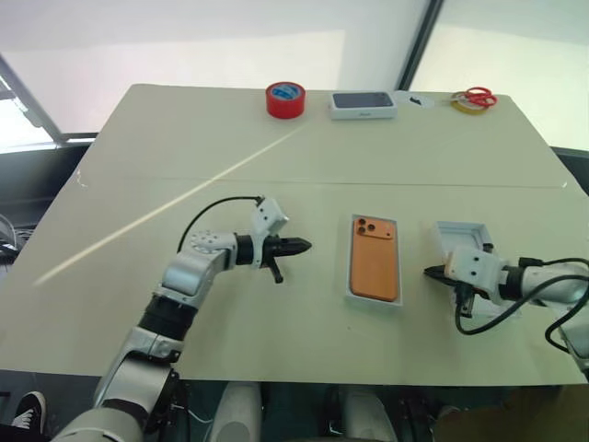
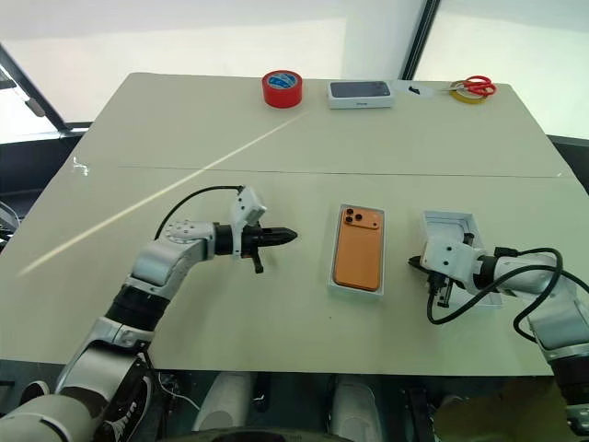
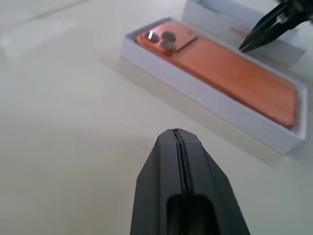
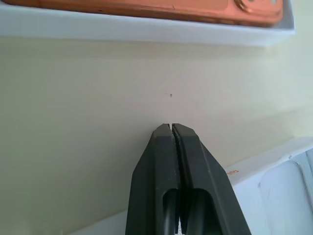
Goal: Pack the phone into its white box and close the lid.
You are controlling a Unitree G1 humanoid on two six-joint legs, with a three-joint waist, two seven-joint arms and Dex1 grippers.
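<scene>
The flat orange smartphone (image 1: 375, 259) already lies camera-side up in the shallow white rectangular box (image 1: 351, 276), mid-table. My left gripper (image 1: 302, 246) hangs beside it, fingers pressed together and empty; my right gripper (image 1: 431, 273), also pressed together, hovers over the near edge of the white rectangular lid (image 1: 457, 234) just right of the box. With such thin walls, a shallow pinch could slip, or a nudge could skew the box.
</scene>
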